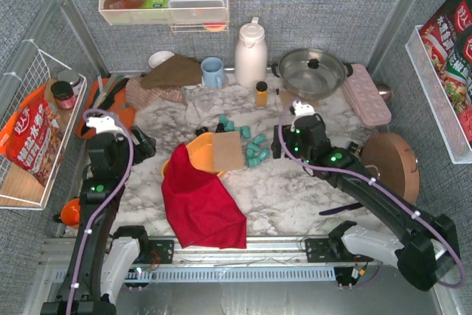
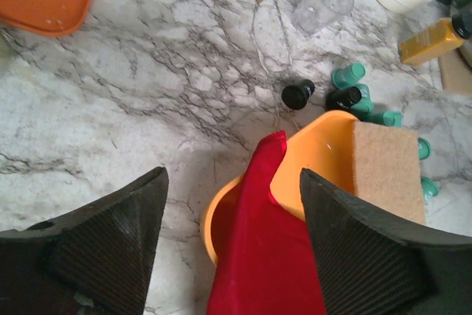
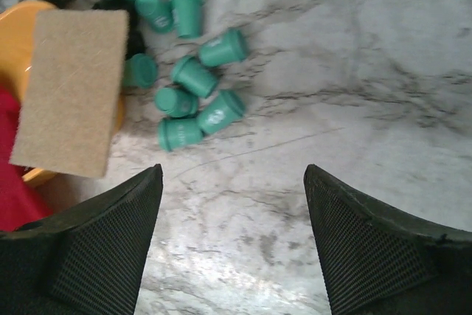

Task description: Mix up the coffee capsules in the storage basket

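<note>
Lying beside the storage basket (image 2: pixel 324 145), coffee capsules (image 3: pixel 193 77), left tool (image 2: pixel 232 182) and right tool (image 3: pixel 232 178) spread apart, empty

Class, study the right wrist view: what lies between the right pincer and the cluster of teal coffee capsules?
Only bare marble tabletop; the right wrist view shows nothing else between right pincer and teal capsules.
</note>
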Robot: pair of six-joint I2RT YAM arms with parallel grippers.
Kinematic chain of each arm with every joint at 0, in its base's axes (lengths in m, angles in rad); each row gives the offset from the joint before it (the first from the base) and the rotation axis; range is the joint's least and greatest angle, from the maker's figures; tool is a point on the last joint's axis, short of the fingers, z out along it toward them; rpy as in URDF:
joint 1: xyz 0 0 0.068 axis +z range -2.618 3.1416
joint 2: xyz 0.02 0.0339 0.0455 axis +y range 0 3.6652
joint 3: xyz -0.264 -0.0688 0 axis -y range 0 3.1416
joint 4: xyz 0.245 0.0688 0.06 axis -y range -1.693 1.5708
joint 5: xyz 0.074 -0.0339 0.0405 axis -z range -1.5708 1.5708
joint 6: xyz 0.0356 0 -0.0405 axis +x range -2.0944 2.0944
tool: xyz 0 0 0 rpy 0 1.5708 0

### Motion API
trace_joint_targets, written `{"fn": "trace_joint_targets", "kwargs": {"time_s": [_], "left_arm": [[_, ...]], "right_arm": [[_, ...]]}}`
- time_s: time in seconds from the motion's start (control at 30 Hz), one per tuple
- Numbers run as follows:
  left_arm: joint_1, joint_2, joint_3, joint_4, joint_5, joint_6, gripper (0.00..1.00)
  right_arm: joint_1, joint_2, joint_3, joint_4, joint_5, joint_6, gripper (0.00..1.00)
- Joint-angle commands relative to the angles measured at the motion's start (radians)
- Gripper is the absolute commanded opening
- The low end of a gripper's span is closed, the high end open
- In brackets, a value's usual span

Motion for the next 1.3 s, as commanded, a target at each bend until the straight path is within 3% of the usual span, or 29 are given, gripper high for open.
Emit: {"fn": "trace_joint_targets", "kwargs": {"time_s": [0.0, 0.13, 0.23, 0.47, 0.63, 0.93, 1.27], "left_arm": [[-0.001, -0.044, -0.042, 0.042, 0.087, -0.032, 0.78], [-0.012, -0.056, -0.059, 0.074, 0.203, -0.045, 0.73], [-0.048, -0.058, -0.075, 0.102, 0.212, -0.086, 0.69], [-0.327, 0.045, -0.109, 0.22, 0.048, -0.177, 0.66], [-0.454, 0.179, -0.142, 0.378, -0.027, -0.228, 0.65], [-0.52, 0.444, -0.15, 0.619, 0.013, -0.284, 0.62], [-0.554, 0.59, -0.12, 0.644, -0.02, -0.29, 0.58]], "right_arm": [[0.082, 0.08, -0.005, 0.147, -0.027, 0.066, 0.81], [0.154, 0.161, -0.033, 0.277, -0.034, 0.075, 0.79], [0.198, 0.213, -0.045, 0.355, -0.038, 0.092, 0.77], [0.268, 0.283, -0.109, 0.538, -0.016, 0.134, 0.75], [0.298, 0.312, -0.133, 0.593, 0.009, 0.139, 0.74], [0.317, 0.339, -0.156, 0.636, 0.027, 0.152, 0.67], [0.321, 0.344, -0.191, 0.672, 0.028, 0.167, 0.64]]}}
